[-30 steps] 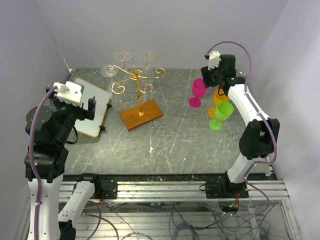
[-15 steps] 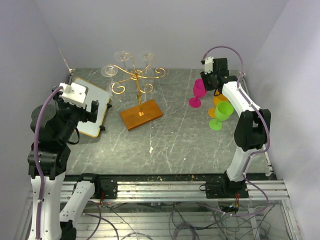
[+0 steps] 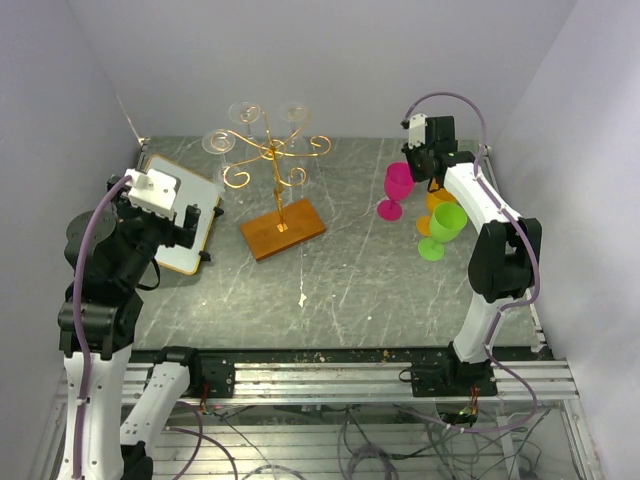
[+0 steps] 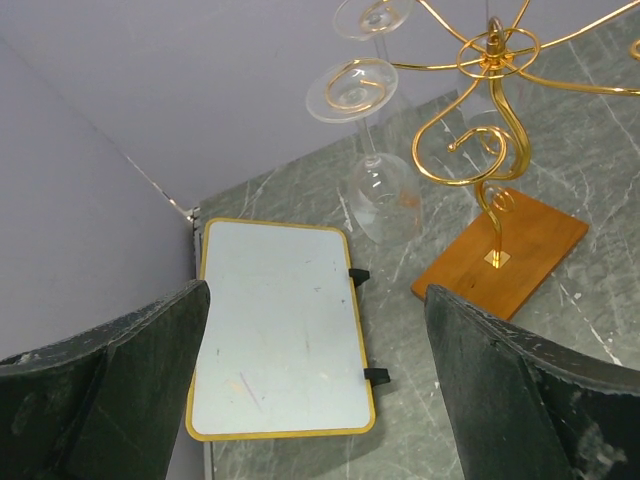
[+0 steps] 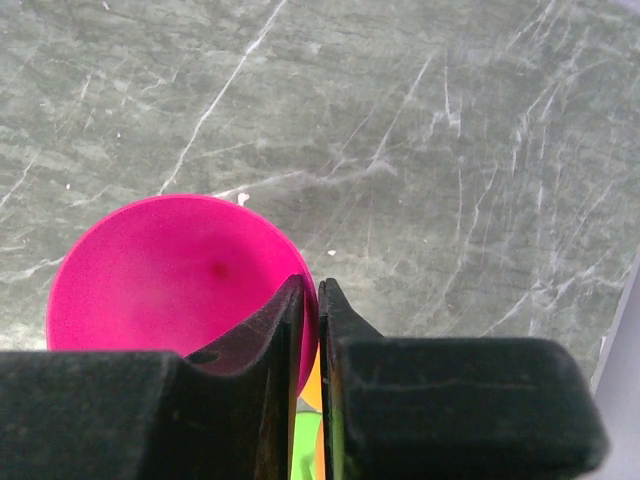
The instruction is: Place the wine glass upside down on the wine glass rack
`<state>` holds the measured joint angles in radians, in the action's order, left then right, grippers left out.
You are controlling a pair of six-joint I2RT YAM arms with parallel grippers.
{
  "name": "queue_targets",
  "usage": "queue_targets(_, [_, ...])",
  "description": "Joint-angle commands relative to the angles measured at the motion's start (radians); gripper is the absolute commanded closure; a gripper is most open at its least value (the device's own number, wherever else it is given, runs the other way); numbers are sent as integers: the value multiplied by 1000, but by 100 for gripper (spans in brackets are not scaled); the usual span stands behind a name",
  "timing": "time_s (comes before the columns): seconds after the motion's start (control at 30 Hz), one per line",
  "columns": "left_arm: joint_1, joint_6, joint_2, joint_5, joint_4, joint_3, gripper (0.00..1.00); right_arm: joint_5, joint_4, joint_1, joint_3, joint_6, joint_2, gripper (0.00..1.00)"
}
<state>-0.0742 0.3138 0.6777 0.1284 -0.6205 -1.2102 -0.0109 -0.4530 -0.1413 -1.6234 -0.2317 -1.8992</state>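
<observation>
A pink wine glass (image 3: 398, 185) stands upright on the table at the right rear. My right gripper (image 3: 422, 168) is over it. In the right wrist view the gripper (image 5: 312, 292) is shut on the pink bowl's rim (image 5: 170, 275), one finger inside the bowl and one outside. The wine glass rack (image 3: 275, 160), gold wire on an orange-brown base (image 3: 283, 228), stands left of centre. Clear glasses (image 3: 245, 112) hang upside down from it. My left gripper (image 3: 200, 215) hovers open at the left, and in its wrist view (image 4: 318, 300) nothing sits between the fingers, with the rack (image 4: 480, 120) ahead.
A white board with a yellow edge (image 3: 185, 215) lies at the left under my left gripper. A green glass (image 3: 445, 225) and an orange glass (image 3: 437, 200) stand close to the right of the pink one. The back and side walls hem in the table.
The right arm reached over to the pink glass and its jaws closed on the rim. The left arm shifted slightly and stayed open.
</observation>
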Motion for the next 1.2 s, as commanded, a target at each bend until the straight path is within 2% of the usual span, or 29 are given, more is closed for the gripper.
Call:
queue_targets(0.0, [13, -43, 21, 3, -1, -7, 0, -10, 9, 0, -14, -1, 18, 92])
queue_targets(0.2, [13, -105, 44, -53, -1, 6, 1, -39, 1, 0, -14, -3, 92, 100])
queue_targets(0.43, [17, -131, 34, -41, -2, 32, 1, -111, -7, 0, 35, 14, 239, 100])
queue_targets(0.63, [33, -162, 31, 49, -54, 30, 1, -251, 0, -1, 112, 46, 412, 100])
queue_targets(0.77, [41, -201, 10, 146, -45, 31, 0, -365, 70, -14, 175, 64, 541, 100])
queue_targets(0.93, [50, -242, -6, 232, -8, 37, 4, -360, 76, -51, 177, 96, 644, 100])
queue_targets(1.03, [50, -234, 50, 241, -42, -13, 2, -348, 61, -54, 162, 100, 699, 100])
queue_targets(1.17, [51, -281, 132, 276, -43, -54, 5, -343, 29, -55, 126, 93, 768, 100])
